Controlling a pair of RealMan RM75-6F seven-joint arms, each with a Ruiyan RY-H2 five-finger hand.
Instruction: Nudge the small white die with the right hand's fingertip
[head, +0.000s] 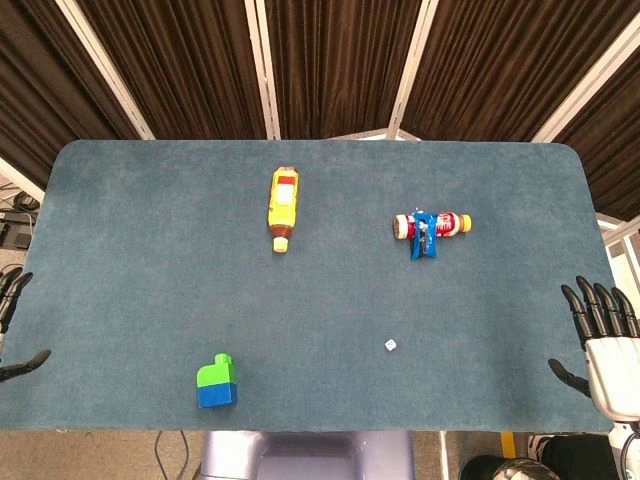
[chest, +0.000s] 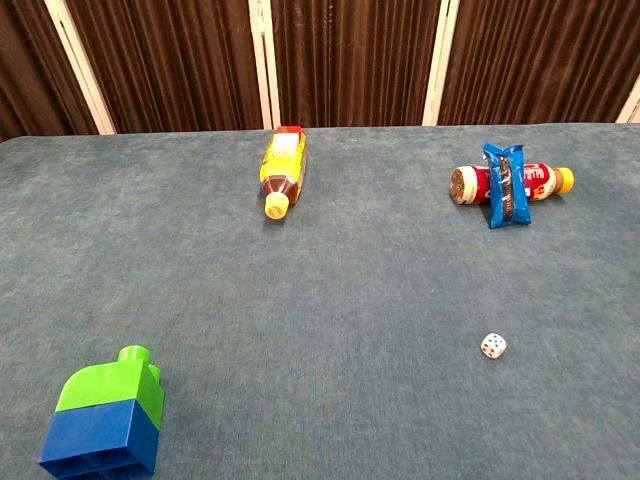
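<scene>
The small white die (head: 390, 345) lies on the blue-grey table (head: 120, 250) toward the near right; in the chest view the die (chest: 493, 346) shows coloured pips. My right hand (head: 603, 342) hovers at the table's right edge, well to the right of the die, fingers spread and holding nothing. Only the dark fingertips of my left hand (head: 14, 320) show at the left edge, apart and empty. Neither hand appears in the chest view.
A yellow bottle (head: 283, 206) lies in the middle far part of the table. A red bottle with a blue packet across it (head: 428, 229) lies to the right, beyond the die. A green and blue block (head: 217, 383) stands near the front left.
</scene>
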